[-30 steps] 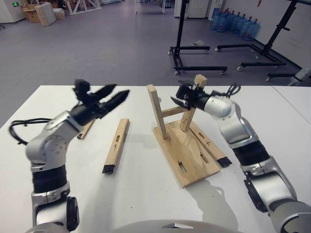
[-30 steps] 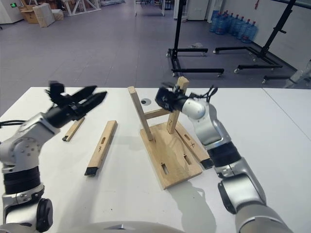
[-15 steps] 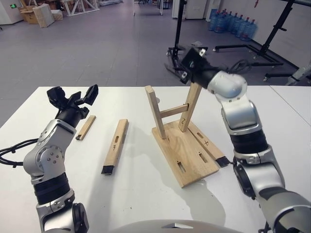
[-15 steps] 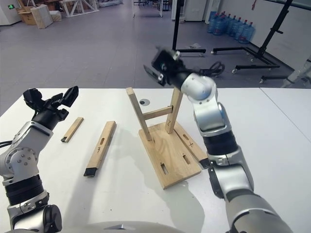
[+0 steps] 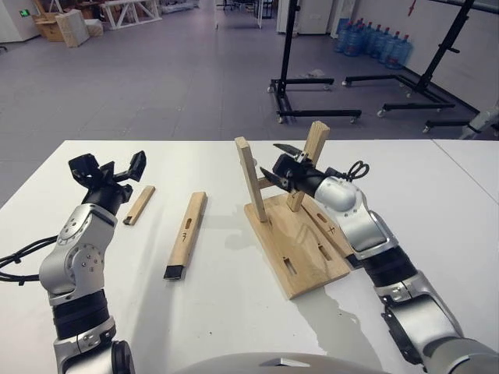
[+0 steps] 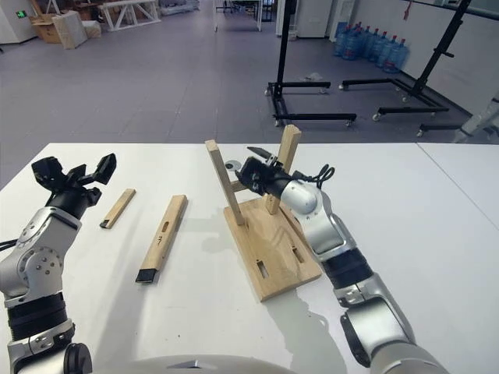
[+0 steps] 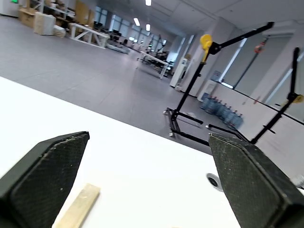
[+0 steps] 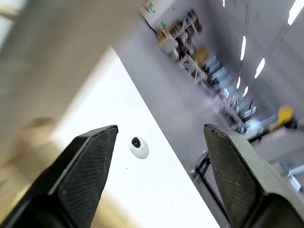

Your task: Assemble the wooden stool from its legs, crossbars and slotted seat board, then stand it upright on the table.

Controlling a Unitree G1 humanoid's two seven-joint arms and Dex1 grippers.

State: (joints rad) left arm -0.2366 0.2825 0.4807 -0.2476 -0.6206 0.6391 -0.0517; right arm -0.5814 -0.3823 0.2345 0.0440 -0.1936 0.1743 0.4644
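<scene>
The slotted seat board [image 5: 300, 248] lies flat at mid-table. Two legs stand upright in it, the left leg [image 5: 251, 179] and the right leg [image 5: 310, 160], joined by a crossbar [image 5: 270, 184]. My right gripper [image 5: 275, 165] is open between these legs, just above the crossbar and touching nothing I can make out. A further leg [image 5: 334, 231] lies along the board's right edge. A loose leg [image 5: 185, 234] and a short crossbar [image 5: 139, 205] lie on the table to the left. My left gripper [image 5: 109, 168] hovers open above the short crossbar [image 7: 78, 216], holding nothing.
A small white disc [image 6: 231, 164] is set in the white table [image 5: 437, 202] behind the legs. A black cable [image 5: 19, 257] trails near the left edge. Black wheeled stands [image 5: 316, 109] are on the floor beyond the table.
My right gripper dropped from above the right leg's top to the crossbar's height between the legs. My left gripper drew back to the far left over the short crossbar.
</scene>
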